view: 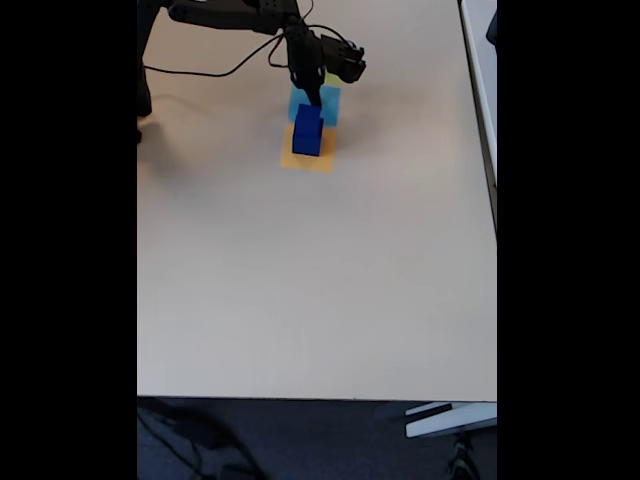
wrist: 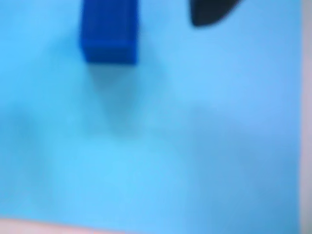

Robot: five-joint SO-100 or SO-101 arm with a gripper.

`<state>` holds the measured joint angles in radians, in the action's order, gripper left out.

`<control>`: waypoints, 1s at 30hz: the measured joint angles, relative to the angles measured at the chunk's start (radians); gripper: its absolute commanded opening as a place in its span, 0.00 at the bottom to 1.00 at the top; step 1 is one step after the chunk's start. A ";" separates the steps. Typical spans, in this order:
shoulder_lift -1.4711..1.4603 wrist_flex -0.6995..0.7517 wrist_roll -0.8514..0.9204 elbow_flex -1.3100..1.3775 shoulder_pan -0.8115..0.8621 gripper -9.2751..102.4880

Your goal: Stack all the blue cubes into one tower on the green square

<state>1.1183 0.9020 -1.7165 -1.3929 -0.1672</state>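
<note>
In the fixed view, dark blue cubes (view: pixel 307 132) rise as one tall block at the far edge of the orange square (view: pixel 306 159), against the light-blue square (view: pixel 327 106). My gripper (view: pixel 312 98) hangs right at the block's top. A sliver of the green square (view: pixel 331 78) shows behind the gripper. In the blurred wrist view, a blue cube (wrist: pixel 109 34) sits at the top left over the light-blue square (wrist: pixel 161 146). One black fingertip (wrist: pixel 210 12) is off to its right, with a gap between them. The jaws stand part open.
The beige table (view: pixel 310 280) spreads wide toward the near edge. The arm and its black cable (view: pixel 215 70) cross the far left. A white edge (view: pixel 478 60) runs along the right side.
</note>
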 measured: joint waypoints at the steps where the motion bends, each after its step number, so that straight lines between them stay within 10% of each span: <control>1: 0.000 0.000 0.000 -0.002 0.000 0.26; 30: 0.000 0.000 0.006 -0.018 0.000 0.19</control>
<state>1.1183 0.9020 -1.7104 -1.4113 -0.1672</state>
